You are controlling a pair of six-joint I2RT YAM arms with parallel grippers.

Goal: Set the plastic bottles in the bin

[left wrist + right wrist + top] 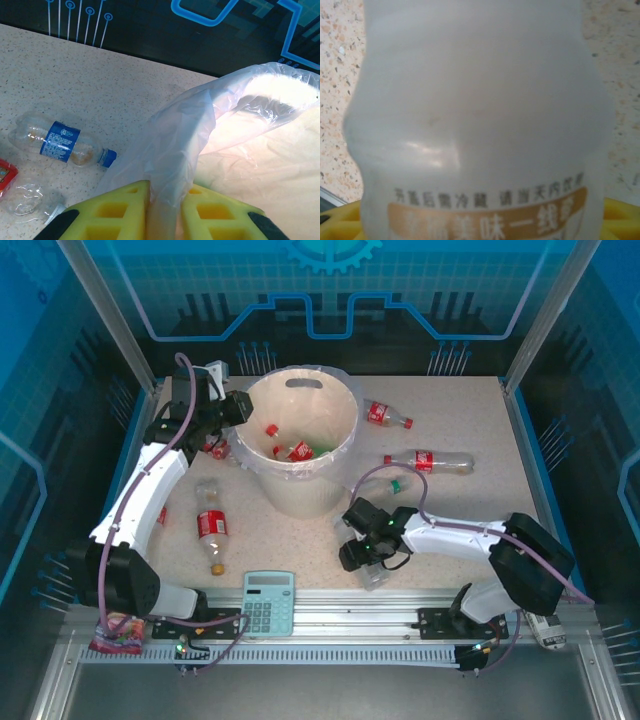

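Milky white bottle (480,120) sits between the right gripper's (370,568) yellow fingers (340,222); whether they squeeze it is unclear. The big cream bin (300,490) holds some red-capped bottles (298,450), and the left gripper (165,200), up at its rim, is pinched tight on the bag liner (180,140).

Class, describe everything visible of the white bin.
The bin is a large round cream-white plastic bucket, upright on the table. A handle slot sits near its far rim, and a clear bag liner drapes over it. Red-labelled bottles lie inside. The left gripper pinches the liner at the left rim between its yellow fingers.
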